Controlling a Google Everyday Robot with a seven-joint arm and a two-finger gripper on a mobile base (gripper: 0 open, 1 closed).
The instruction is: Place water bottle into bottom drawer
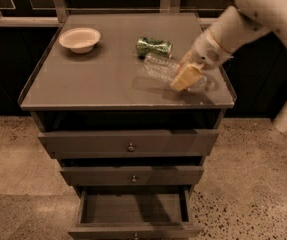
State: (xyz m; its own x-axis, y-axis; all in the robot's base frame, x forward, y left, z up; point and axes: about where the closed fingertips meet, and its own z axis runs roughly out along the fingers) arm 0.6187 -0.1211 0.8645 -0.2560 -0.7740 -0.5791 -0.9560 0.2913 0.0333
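The water bottle (159, 69) is clear ribbed plastic and is held just above the cabinet top (98, 79), right of the middle. My gripper (185, 77) is closed on the bottle's right part, at the end of the white arm that comes in from the upper right; it hides that end of the bottle. The bottom drawer (133, 210) is pulled open below the two closed drawers, and its inside is bare.
A green can (154, 47) lies on its side just behind the bottle. A cream bowl (79, 38) stands at the back left of the top. The top has a low raised rim. Speckled floor surrounds the cabinet.
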